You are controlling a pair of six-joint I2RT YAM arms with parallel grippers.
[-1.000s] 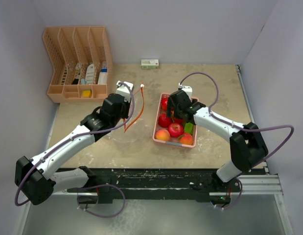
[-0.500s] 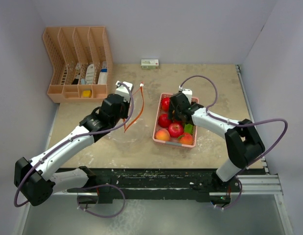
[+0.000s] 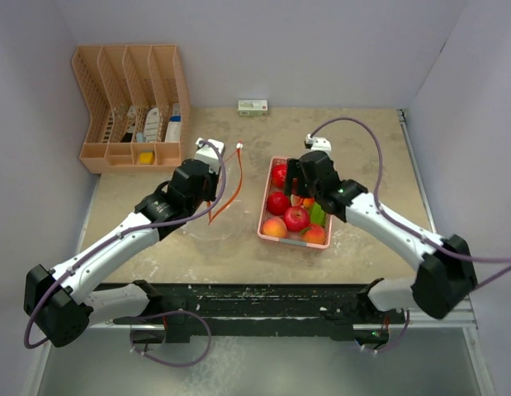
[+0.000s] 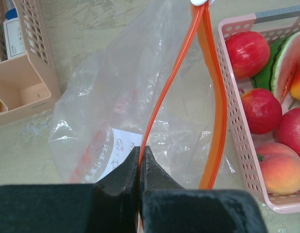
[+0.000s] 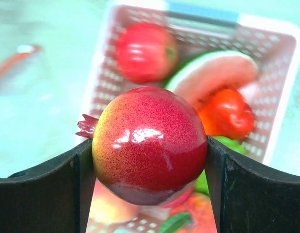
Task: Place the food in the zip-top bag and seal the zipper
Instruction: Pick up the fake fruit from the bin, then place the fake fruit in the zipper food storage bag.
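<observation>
- Left gripper (image 4: 139,155): jaws closed tight on one orange zipper strip (image 4: 164,99) of the clear zip-top plastic bag (image 4: 106,92), pinching it near its middle.
- The bag's second strip bows away toward 3 o'clock, so the mouth gapes. Both strips meet at a white slider (image 4: 199,2) at the 12 o'clock end.
- The bag is held up over the beige table (image 3: 362,140), at 9 o'clock of the pink perforated plastic basket (image 3: 264,216) and just beside its wall. A white printed label shows through the film.
- Right gripper (image 5: 150,160): jaws clamped on a glossy red-and-yellow round toy fruit (image 5: 150,141) with a small crown at its 9 o'clock side. One finger presses on each flank.
- In the top view the right gripper (image 3: 298,183) sits over the basket's 12 o'clock half. The round toy fruit itself is hidden under it there.
- In the basket, seen from the left wrist: two red toy apples (image 4: 247,51) along the 9 o'clock wall, a toy watermelon slice (image 4: 290,58) at 1 o'clock, and an orange toy peach (image 4: 280,172) at 5 o'clock.
- Seen from the top, a green toy piece (image 3: 319,216) lies at 4 o'clock in the basket.
- The right wrist view also shows a blurred red toy piece (image 5: 227,112) below the watermelon slice; I cannot tell its kind.
- No fruit is visible inside the bag.
- Peach-coloured slotted desk organiser (image 3: 131,99) stands at the table's 10 o'clock corner.
- Small white-and-green box (image 3: 253,106) sits at the 12 o'clock edge.
</observation>
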